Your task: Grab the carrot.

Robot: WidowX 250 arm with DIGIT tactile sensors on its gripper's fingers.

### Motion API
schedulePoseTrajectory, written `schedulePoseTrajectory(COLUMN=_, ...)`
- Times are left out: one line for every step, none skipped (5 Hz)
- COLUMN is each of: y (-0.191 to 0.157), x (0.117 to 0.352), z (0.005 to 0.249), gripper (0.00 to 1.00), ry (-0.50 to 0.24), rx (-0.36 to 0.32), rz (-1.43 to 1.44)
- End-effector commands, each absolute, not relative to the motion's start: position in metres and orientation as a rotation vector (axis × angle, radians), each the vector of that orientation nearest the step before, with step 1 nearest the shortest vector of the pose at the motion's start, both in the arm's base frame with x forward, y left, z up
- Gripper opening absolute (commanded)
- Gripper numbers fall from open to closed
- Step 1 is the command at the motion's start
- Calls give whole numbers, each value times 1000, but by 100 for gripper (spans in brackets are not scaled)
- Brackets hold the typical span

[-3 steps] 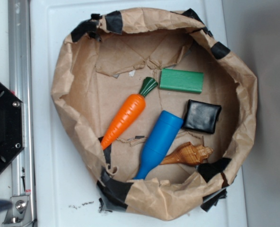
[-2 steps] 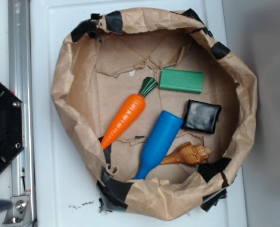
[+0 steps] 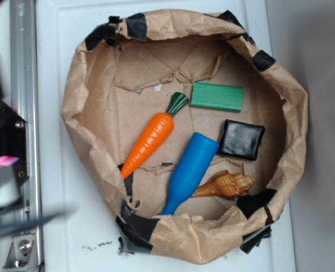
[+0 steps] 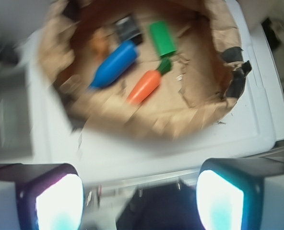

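The carrot (image 3: 151, 140) lies flat on the floor of a crumpled brown paper bag (image 3: 77, 96) rolled down into a shallow nest on the white bench (image 3: 65, 226), its green top pointing up and right toward a green block (image 3: 217, 96) and its tip down and left. Just beside it, nearly parallel, lies a blue bottle-shaped toy (image 3: 189, 171); a brown seashell (image 3: 225, 185) touches that toy's lower side, and a black square piece (image 3: 242, 139) sits above the shell, close to the toy's wide end. In the wrist view the carrot (image 4: 148, 84) shows blurred near the middle of the bag, well apart from the gripper (image 4: 139, 199), whose two fingers (image 4: 55, 199) frame the bottom corners with a wide gap between them. The jaws stand spread apart and empty, touching nothing, over the bench edge outside the bag. From overhead, only a blurred dark mass of the arm (image 3: 3, 175) shows at the left edge, beside a metal rail (image 3: 25, 68).
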State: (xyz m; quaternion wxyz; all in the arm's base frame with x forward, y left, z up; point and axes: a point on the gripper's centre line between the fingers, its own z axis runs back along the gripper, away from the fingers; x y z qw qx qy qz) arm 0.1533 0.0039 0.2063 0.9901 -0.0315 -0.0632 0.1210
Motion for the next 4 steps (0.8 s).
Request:
schedulePoseTrajectory(y=29, x=201, z=150, gripper=100, ry=-141, rx=-147, rz=508)
schedulePoseTrajectory(y=23, x=211, z=111, gripper=100, ry=-75, rx=-116, rz=503)
schedulePoseTrajectory(y=16, x=227, z=87, gripper=100, ry=-48, rx=-69, rz=453)
schedulePoseTrajectory(y=8, x=246, z=76, gripper=100, ry=-35, rx=-44, rz=424)
